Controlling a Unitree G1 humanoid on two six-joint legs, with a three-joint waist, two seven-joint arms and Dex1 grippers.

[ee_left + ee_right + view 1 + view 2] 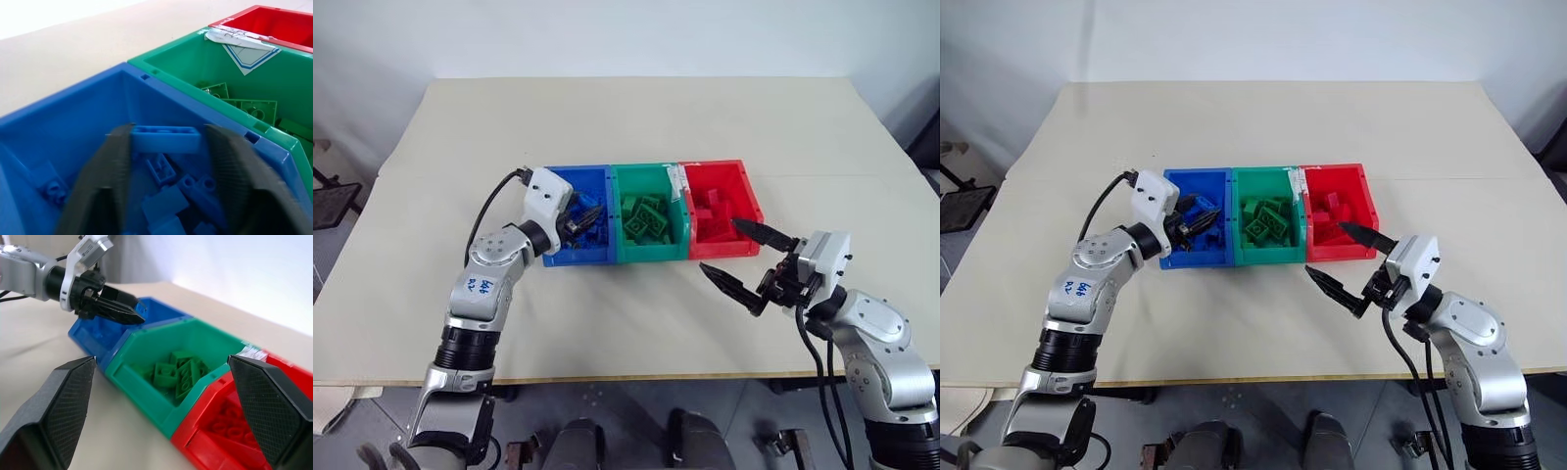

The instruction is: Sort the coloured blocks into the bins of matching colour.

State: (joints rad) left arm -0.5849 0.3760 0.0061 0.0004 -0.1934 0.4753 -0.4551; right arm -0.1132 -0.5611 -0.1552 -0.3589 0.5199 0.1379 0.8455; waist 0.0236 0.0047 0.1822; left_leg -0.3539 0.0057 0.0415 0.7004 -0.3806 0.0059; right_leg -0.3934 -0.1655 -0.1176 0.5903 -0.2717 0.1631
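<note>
You have a pale beige table [636, 117] carrying one thing directly: the row of three joined bins [649, 213]. The blue bin [576, 180] lies under the left arm's jaws, the green bin [646, 175] sits in the middle, and the red bin [717, 170] lies just beyond the right arm's jaws, which stand over bare tabletop

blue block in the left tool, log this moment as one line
left tool: over blue bin, blue block between fingers | right tool: open, empty, in front of red bin | table: no loose blocks seen
</note>
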